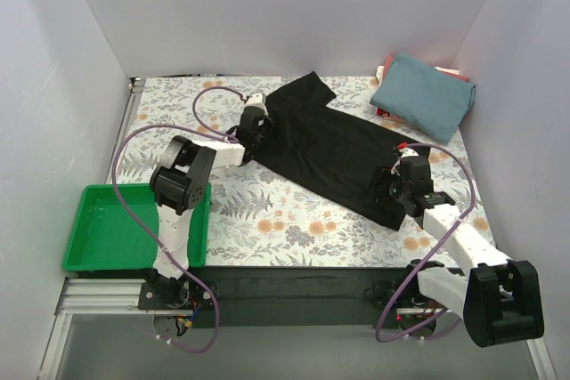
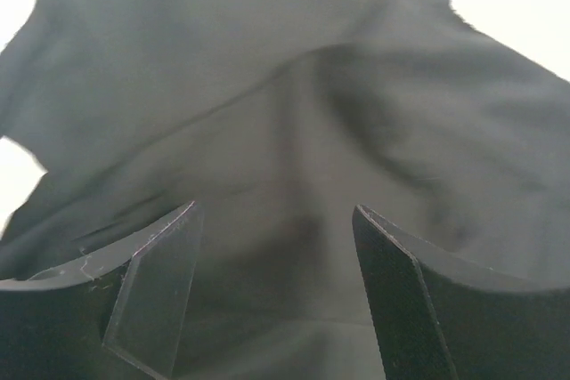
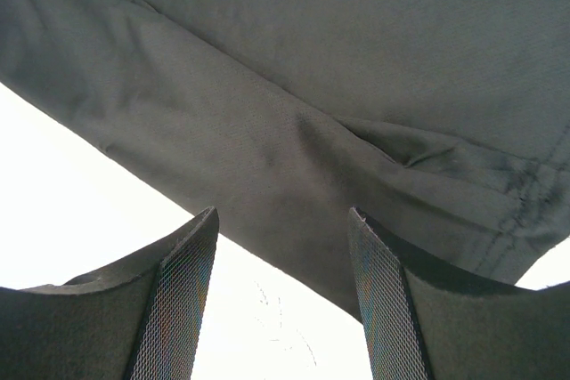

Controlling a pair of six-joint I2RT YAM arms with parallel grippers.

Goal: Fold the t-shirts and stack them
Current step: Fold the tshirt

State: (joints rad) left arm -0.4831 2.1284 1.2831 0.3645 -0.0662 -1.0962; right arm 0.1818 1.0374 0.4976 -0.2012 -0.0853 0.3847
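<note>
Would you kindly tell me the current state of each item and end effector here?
black t-shirt: laid out long on the table, unstacked
teal t-shirt: folded, lying on the red shirts
red shirts: stacked beneath, only edges showing
left end effector: open, over black cloth
right end effector: open, at the black t-shirt's edge
green tray: upright

Soft, even light falls from above and bounces off the white walls (image 1: 80,60); shadows on the table (image 1: 294,220) are faint, and the overhead view is sharp. At the wrists the table burns out to pure white around the dim black shirt (image 3: 356,60). The left view looks soft; the right shows the weave crisply.
</note>
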